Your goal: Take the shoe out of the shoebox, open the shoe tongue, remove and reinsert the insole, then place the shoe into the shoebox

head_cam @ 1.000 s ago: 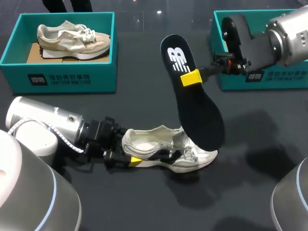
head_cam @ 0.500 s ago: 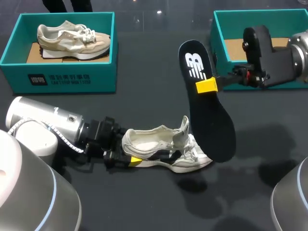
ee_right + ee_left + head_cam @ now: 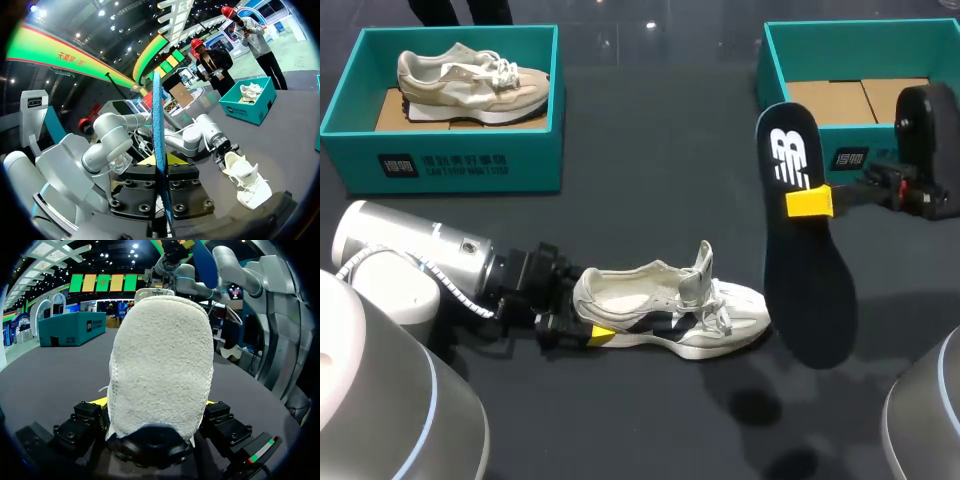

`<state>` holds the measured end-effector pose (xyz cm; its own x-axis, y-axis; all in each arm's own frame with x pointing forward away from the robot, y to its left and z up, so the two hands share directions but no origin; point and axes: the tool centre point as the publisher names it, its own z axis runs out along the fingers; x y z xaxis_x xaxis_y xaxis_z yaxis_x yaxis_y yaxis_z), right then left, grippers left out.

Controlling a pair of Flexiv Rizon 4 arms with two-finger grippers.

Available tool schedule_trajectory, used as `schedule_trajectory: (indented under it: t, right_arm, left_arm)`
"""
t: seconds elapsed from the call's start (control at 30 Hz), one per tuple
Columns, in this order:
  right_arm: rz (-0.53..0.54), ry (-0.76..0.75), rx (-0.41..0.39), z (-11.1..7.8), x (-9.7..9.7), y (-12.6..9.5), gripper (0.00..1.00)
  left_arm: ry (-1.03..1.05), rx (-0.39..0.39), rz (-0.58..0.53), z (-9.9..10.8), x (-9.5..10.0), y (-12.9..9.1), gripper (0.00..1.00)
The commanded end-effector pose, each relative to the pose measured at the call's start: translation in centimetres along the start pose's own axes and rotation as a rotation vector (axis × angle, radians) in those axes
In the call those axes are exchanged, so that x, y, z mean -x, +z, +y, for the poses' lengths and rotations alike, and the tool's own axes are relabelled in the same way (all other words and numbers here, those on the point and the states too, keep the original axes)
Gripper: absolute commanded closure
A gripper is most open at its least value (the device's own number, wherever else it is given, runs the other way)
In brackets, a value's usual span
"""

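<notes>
A white shoe point(image 3: 670, 310) lies on its sole on the dark table, tongue pulled up and its inside bare. My left gripper point(image 3: 582, 325) holds it by the heel; in the left wrist view the heel point(image 3: 162, 365) fills the gap between both fingers of the gripper point(image 3: 156, 402). The black insole point(image 3: 810, 270) hangs in the air to the right of the shoe's toe, logo end up. My right gripper point(image 3: 810, 202) is shut on its upper part. In the right wrist view the insole point(image 3: 159, 150) stands edge-on between that gripper's point(image 3: 162, 161) yellow tips, with the shoe point(image 3: 247, 180) off to the right.
An open teal shoebox point(image 3: 840, 30) with a cardboard floor stands at the back right, behind my right arm. A second teal box point(image 3: 450, 165) at the back left holds a beige shoe point(image 3: 470, 80).
My right arm has carried the insole to the right, away from above the shoe. The shoe's tongue now stands more upright. The left arm has not moved.
</notes>
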<state>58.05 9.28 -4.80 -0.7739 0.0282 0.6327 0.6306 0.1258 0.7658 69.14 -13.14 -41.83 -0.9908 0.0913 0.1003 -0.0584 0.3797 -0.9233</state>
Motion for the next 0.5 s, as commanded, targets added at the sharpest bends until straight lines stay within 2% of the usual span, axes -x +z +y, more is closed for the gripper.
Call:
schedule_trajectory:
  t: [0.03, 0.5]
  right_arm:
    - [-0.014, 0.003, 0.038, -0.6, -0.4, 0.2, 1.0]
    - [0.001, 0.046, 0.072, -0.8, -0.6, 1.5, 1.0]
  left_arm:
    - [-0.001, 0.003, 0.001, 0.1, 0.1, 0.0, 1.0]
    - [-0.001, 0.003, 0.001, 0.1, 0.1, 0.0, 1.0]
